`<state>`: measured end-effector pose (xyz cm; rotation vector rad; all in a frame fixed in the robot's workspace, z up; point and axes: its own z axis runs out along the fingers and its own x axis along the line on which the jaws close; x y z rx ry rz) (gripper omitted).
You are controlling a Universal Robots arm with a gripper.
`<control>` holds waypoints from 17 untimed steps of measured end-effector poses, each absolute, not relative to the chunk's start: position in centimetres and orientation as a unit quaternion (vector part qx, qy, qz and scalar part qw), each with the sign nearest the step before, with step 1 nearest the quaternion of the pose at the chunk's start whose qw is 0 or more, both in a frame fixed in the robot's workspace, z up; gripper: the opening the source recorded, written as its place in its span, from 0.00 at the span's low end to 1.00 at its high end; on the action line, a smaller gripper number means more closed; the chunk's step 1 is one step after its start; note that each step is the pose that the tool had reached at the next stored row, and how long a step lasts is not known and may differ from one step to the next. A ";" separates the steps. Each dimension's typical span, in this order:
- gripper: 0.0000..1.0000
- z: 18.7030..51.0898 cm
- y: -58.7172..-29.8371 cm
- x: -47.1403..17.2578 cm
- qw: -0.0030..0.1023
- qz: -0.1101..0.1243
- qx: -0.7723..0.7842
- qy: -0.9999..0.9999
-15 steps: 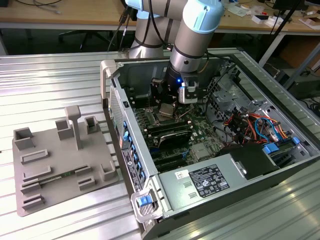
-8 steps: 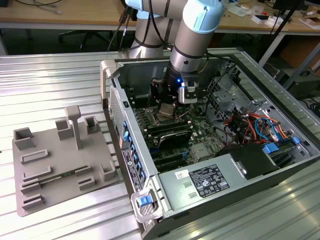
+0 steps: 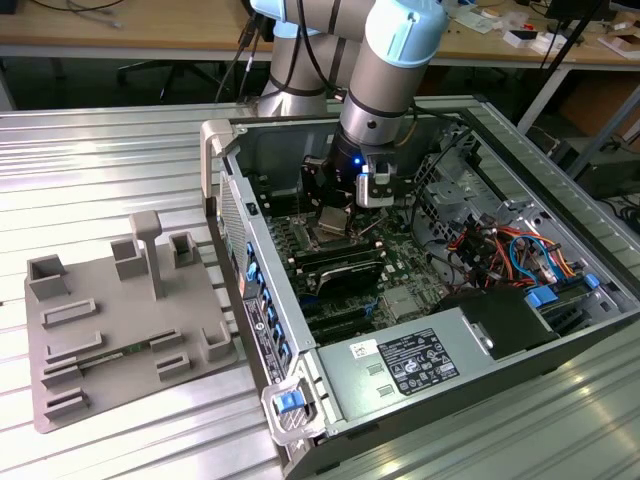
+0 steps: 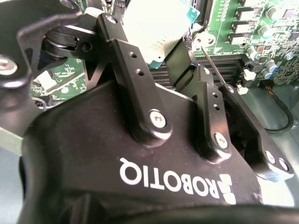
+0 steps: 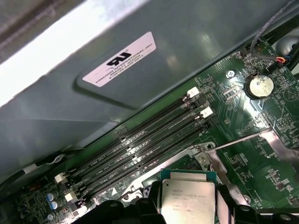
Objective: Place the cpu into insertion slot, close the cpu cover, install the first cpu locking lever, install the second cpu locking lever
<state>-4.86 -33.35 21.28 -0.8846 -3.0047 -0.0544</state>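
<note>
The cpu (image 5: 188, 199) sits clamped between the black fingers (image 5: 150, 207) of the pincer (image 5: 187, 212), silvery top facing the first wrist view's camera and greenish rim showing along one edge. In the second wrist view the cpu (image 4: 154, 28) is gripped by two opposite edges and held clear of the board. It is not yet in the slot (image 5: 204, 155), whose silvery rim shows just beyond the chip. The cover (image 5: 279, 148) is swung open to one side of the slot. A thin lever (image 4: 211, 65) stands raised beside the pincer.

Next to the slot run four long black memory slots (image 5: 140, 149) with white end clips, all on the green board (image 5: 252, 175). A round coin cell (image 5: 259, 86) sits further along the board. A grey case wall (image 5: 187, 42) with a white label rises behind the memory slots.

In the exterior view the arm (image 3: 390, 70) reaches down into the open computer case (image 3: 500, 130). The case lies on its side on a ribbed metal bench (image 3: 100, 150), and its grey power supply (image 3: 400, 365) is at the near end. A grey fixture tray (image 3: 60, 385) rests on the bench toward the exterior view's left, well apart from the case.
</note>
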 end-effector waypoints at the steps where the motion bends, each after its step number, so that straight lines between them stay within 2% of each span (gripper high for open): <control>1: 0.55 21.3 -33.4 -4.9 0.004 -0.017 -0.283 -0.959; 17: 0.55 21.3 -33.4 -4.9 0.004 -0.017 -0.294 -0.955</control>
